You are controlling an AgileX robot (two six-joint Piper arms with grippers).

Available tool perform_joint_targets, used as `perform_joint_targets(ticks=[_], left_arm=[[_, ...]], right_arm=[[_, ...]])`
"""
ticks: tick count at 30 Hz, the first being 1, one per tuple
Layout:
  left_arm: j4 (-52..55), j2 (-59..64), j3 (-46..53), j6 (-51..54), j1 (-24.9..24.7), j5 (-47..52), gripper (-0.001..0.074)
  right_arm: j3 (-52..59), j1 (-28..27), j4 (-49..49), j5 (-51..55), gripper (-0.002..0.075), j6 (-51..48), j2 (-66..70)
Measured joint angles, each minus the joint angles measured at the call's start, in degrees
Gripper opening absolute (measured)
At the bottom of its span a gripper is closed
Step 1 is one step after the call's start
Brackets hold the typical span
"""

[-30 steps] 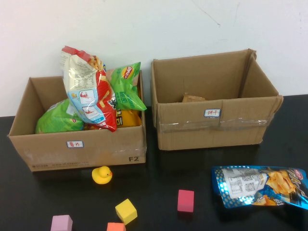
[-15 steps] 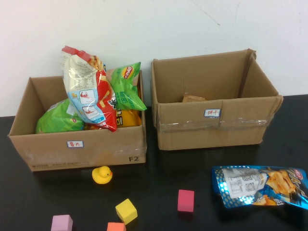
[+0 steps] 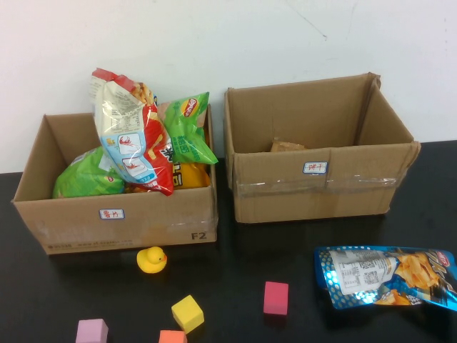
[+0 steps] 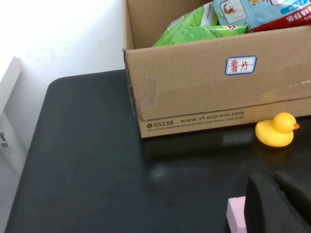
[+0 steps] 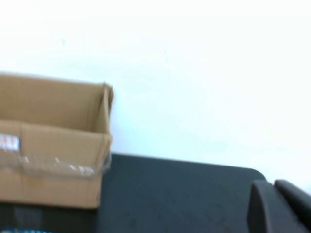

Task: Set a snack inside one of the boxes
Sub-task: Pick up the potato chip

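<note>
A blue snack bag (image 3: pixel 385 276) lies flat on the black table at the front right. The left cardboard box (image 3: pixel 114 214) holds several snack bags, with a red and white bag (image 3: pixel 128 136) and a green bag (image 3: pixel 189 128) sticking up. The right cardboard box (image 3: pixel 314 186) holds one brown item (image 3: pixel 287 146). Neither arm shows in the high view. My left gripper (image 4: pixel 274 187) is shut and empty, high over the table in front of the left box (image 4: pixel 194 97). My right gripper (image 5: pixel 273 187) is shut and empty, to the right of the right box (image 5: pixel 53 145).
A yellow rubber duck (image 3: pixel 151 259) sits in front of the left box and also shows in the left wrist view (image 4: pixel 275 130). A yellow block (image 3: pixel 187 313), a magenta block (image 3: pixel 275 297), a lilac block (image 3: pixel 91 331) and an orange block (image 3: pixel 172 337) lie along the front. The lilac block (image 4: pixel 236 213) is well lower than my left gripper.
</note>
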Motion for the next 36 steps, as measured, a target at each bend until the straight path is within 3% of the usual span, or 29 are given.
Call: perform_joint_targets(ticks=[6,10,14,24,27,29,33,36], left_arm=[[0.00,0.00,0.00,0.00,0.00,0.00,-0.0001],[0.00,0.00,0.00,0.00,0.00,0.00,-0.0001],[0.00,0.00,0.00,0.00,0.00,0.00,-0.0001],[0.00,0.00,0.00,0.11,0.00,0.00,-0.0001],[0.00,0.00,0.00,0.11,0.00,0.00,-0.0001],[0.00,0.00,0.00,0.11,0.00,0.00,-0.0001],[0.00,0.00,0.00,0.11,0.00,0.00,-0.0001],[0.00,0.00,0.00,0.11,0.00,0.00,-0.0001]], right_arm=[[-6.10,0.00,3.28,4.32,-0.0001,-9.92,9.94],[-12.69,1.76,11.74,11.96,-0.0001,-23.36,19.25],[-19.97,4.52,17.64,21.56,-0.0001,-36.44,27.66],[-35.11,15.46,20.68,38.92,0.0010,-49.29,53.25],[-39.05,19.16,20.01,41.13,0.0111,-52.69,61.16],[-40.95,20.95,19.66,41.52,0.0238,-53.88,65.62],[-43.62,22.60,18.98,39.87,0.0562,-54.29,74.16],[-44.80,23.09,18.17,37.65,0.0656,-53.84,79.80]])
